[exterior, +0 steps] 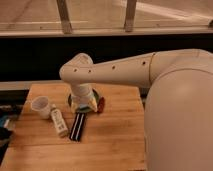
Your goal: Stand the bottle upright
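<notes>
the bottle [59, 121] lies flat on the worktop [115, 145] between cup [41, 106] and black bar [77, 126], so it needs tipping up; the claw [84, 106] hangs high above the worktop beyond it (wide or narrow, i cannot tell), likely poised to reach it

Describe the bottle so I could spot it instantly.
On the wooden table, look left of centre, between the white cup and the black striped bar; the jaws hang further back over a dark dish. The bottle lies flat: slim, white, dark-labelled.
</notes>
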`<state>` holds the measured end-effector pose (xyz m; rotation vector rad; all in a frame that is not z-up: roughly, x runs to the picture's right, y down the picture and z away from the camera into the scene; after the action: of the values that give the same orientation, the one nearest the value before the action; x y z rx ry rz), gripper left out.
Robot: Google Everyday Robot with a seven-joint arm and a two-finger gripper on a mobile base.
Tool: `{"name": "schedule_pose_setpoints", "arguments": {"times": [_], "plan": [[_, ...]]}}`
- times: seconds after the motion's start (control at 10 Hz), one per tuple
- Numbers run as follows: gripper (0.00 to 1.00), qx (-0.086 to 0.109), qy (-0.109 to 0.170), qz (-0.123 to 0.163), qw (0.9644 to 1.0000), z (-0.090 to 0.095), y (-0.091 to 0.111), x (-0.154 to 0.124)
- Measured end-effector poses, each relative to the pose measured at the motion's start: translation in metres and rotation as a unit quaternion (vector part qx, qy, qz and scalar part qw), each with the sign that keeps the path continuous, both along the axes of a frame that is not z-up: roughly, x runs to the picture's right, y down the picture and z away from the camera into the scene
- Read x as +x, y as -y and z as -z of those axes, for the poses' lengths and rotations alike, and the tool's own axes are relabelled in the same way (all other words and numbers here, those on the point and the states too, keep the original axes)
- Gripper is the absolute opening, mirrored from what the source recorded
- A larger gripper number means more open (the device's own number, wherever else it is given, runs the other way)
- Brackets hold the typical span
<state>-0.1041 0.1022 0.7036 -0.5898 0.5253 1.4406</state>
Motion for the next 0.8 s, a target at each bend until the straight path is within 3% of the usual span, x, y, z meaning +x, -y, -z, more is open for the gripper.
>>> {"name": "schedule_pose_setpoints", "arguments": {"times": [0.6, 0.7, 0.8], "plan": [[0.65, 0.001, 0.000, 0.001, 1.0000, 0.000, 0.000, 0.000], [0.65, 0.004, 0.001, 0.003, 1.0000, 0.001, 0.002, 0.000], [0.65, 0.020, 0.014, 0.022, 0.9995, 0.002, 0.011, -0.003]]}}
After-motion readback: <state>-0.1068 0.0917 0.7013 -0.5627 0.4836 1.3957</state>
